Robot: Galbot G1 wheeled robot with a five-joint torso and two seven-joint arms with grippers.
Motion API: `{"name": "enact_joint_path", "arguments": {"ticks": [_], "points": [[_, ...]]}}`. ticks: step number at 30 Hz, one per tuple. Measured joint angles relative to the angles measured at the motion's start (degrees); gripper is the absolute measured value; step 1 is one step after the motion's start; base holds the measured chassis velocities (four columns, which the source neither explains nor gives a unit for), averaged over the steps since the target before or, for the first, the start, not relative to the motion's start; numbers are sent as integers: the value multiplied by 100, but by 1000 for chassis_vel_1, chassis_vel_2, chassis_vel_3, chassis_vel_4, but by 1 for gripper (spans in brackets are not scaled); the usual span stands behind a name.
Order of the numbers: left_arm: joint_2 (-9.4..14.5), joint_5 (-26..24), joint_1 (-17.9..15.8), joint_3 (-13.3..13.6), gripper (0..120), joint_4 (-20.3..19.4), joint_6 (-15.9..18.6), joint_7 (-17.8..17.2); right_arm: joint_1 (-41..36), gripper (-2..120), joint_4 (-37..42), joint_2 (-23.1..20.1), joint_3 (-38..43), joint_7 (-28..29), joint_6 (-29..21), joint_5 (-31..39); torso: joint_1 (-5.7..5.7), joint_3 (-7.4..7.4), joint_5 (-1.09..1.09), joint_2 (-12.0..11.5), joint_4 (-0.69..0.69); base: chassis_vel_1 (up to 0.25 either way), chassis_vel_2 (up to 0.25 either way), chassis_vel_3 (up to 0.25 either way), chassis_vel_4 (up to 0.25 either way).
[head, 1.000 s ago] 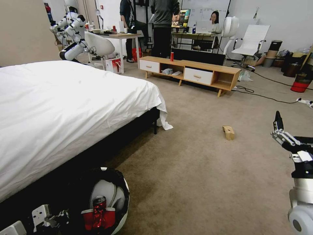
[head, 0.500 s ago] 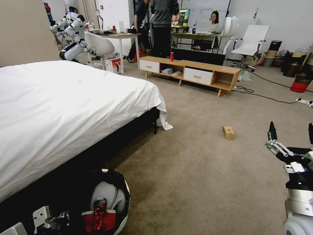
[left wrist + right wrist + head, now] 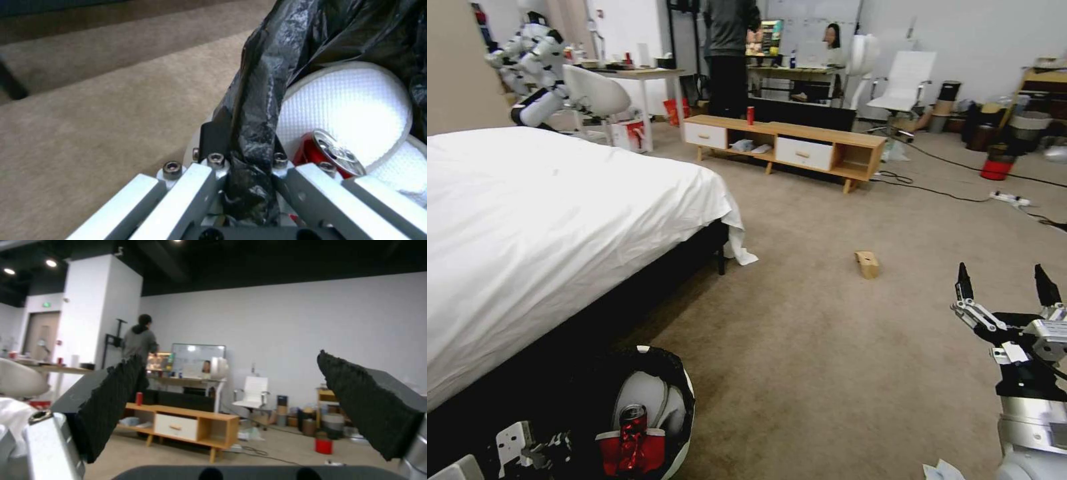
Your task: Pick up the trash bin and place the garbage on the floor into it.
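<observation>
The whole head view has slid leftward since half a second ago, a camera turn; a white tissue wad (image 3: 942, 471) now shows at 5 o'clock. The right pincer (image 3: 1006, 291) stands apart, empty. The left pincer (image 3: 244, 156) is clamped on the trash bin (image 3: 684, 427) rim at 7 o'clock; inside lie a crushed red can (image 3: 330, 154) and a white lid piece (image 3: 356, 100). The cardboard box (image 3: 867, 264) lies on the floor (image 3: 827, 360), long axis toward 11 o'clock.

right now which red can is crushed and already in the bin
The crushed red can inside the trash bin, whose bag-lined rim the left pincer grips. The other red can stands upright and undented on the wooden TV bench.
</observation>
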Motion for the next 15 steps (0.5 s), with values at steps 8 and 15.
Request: {"name": "enact_joint_path", "arguments": {"ticks": [8,15], "points": [[25,-27,-11,-20,2,20,0,5,60,100,-61,13,-60,4,-10,0,0,0,0,0,-2,-102,-113,-116,-96],[33,-49,-38,-45,2,39,0,6,173,100,-126,-30,-157,22,-59,9,0,0,0,0,3,-50,-63,-55,-40]]}}
